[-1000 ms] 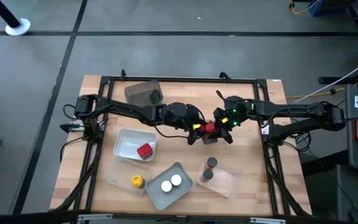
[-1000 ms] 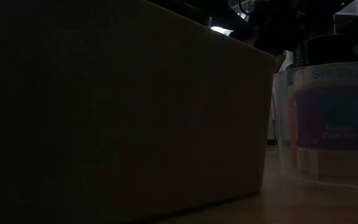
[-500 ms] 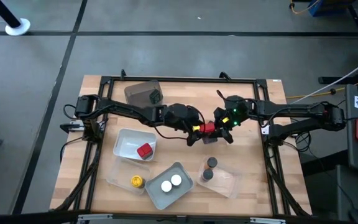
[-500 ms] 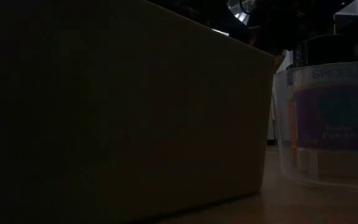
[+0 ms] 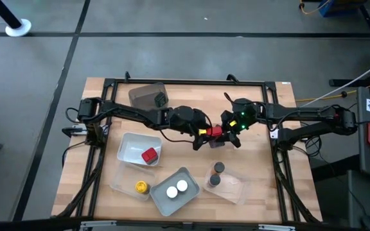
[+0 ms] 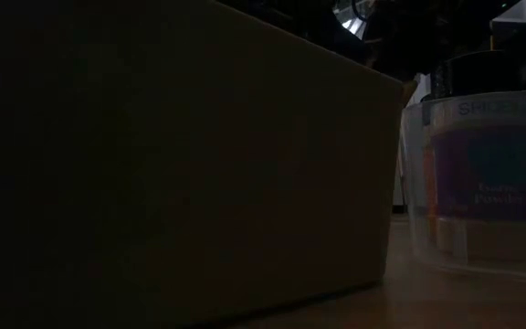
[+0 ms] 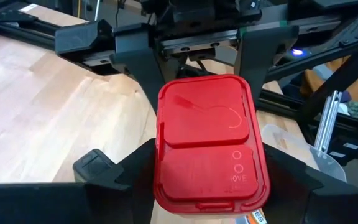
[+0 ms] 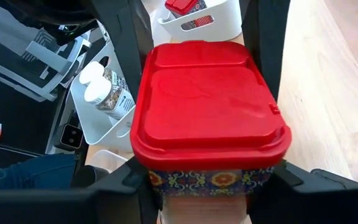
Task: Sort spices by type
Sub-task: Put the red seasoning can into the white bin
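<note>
Red box [image 5: 216, 131] sits clamped between both your left tool [image 5: 205, 133] and right tool [image 5: 225, 130] above the bench [image 5: 268, 167]; release unevenly and it may twist or drop.

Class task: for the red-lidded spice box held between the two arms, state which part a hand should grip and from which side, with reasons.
Grip the red box across its long flat side walls, just below the lid, coming from one short end. The lid overhangs and its corners are rounded; the straight walls give the fingers flat contact.
</note>
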`<state>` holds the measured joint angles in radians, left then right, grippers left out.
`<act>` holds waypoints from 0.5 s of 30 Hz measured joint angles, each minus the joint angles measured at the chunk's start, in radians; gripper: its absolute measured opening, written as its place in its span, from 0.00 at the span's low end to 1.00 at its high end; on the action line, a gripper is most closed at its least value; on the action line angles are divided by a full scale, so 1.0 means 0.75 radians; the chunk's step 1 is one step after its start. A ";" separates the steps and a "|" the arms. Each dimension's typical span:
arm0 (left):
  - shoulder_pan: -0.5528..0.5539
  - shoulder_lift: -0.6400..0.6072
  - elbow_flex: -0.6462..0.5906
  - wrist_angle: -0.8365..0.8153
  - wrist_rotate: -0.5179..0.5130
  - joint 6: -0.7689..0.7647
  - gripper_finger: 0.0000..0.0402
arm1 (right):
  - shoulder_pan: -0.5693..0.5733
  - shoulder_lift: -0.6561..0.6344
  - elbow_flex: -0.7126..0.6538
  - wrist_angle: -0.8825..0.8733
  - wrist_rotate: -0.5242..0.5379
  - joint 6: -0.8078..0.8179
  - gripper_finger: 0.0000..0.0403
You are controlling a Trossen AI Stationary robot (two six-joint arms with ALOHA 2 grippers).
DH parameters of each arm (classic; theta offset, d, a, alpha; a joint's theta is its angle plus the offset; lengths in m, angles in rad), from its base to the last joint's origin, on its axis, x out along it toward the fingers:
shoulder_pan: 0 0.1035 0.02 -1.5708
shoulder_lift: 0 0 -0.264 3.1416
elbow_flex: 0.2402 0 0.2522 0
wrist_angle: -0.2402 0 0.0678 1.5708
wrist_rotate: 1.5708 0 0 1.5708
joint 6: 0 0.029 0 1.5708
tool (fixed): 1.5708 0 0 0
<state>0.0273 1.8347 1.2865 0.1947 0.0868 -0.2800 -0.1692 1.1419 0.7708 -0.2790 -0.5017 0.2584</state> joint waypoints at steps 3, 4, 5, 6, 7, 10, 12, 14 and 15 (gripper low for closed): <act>0.000 0.000 0.000 0.003 0.010 0.004 0.50 | 0.000 0.000 0.000 0.000 0.014 -0.001 0.48; 0.000 0.000 0.000 0.003 0.010 0.004 0.50 | 0.001 0.000 0.000 0.000 0.015 -0.001 0.50; 0.000 0.000 0.000 0.004 0.010 0.004 0.50 | 0.000 0.000 0.000 0.000 0.016 -0.001 0.51; 0.001 0.000 0.000 0.005 0.011 0.009 0.50 | 0.000 0.000 0.001 -0.001 0.018 -0.001 0.53; 0.001 -0.001 0.000 0.005 0.012 0.022 0.50 | 0.000 0.000 0.000 -0.001 0.022 -0.001 0.55; 0.001 -0.014 0.000 -0.001 0.012 0.066 0.50 | 0.000 0.000 0.001 -0.001 0.025 0.000 0.60; 0.001 -0.032 0.000 -0.013 0.010 0.077 0.50 | -0.001 0.000 0.001 -0.001 0.025 0.000 0.63; 0.002 -0.053 0.000 -0.020 0.009 0.102 0.50 | -0.001 0.000 0.002 -0.002 0.024 -0.005 0.66; 0.003 -0.065 0.000 -0.031 0.007 0.108 0.50 | -0.001 -0.003 0.002 -0.003 0.021 -0.006 0.67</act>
<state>0.0292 1.7862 1.2865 0.1716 0.0923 -0.1986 -0.1696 1.1397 0.7719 -0.2810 -0.4856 0.2543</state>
